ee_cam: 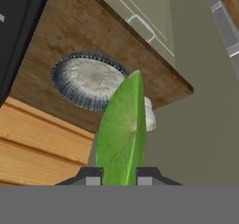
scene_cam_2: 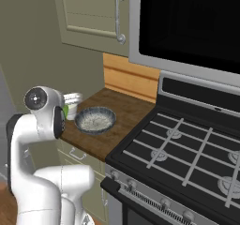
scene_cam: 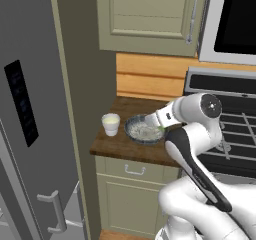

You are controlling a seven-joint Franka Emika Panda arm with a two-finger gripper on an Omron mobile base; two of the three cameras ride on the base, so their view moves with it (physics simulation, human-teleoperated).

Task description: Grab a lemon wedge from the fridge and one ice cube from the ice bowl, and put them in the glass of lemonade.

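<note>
Pinching the lemon wedge (ee_cam: 122, 134) between both tips, gripper (ee_cam: 119, 175) hanging above the wooden bench (scene_cam: 125, 145), over the near rim of the ice bowl (scene_cam: 144, 129). Wedge's long axis running straight out along the line of the fingers, tip toward the glass of lemonade (scene_cam: 110, 124). Glass just beside the bowl, on the side toward the fridge (scene_cam: 30, 134), partly hidden behind the wedge in the hand view. Judged next: carry sideways toward the fridge side until the wedge sits above the glass's mouth, then release.
</note>
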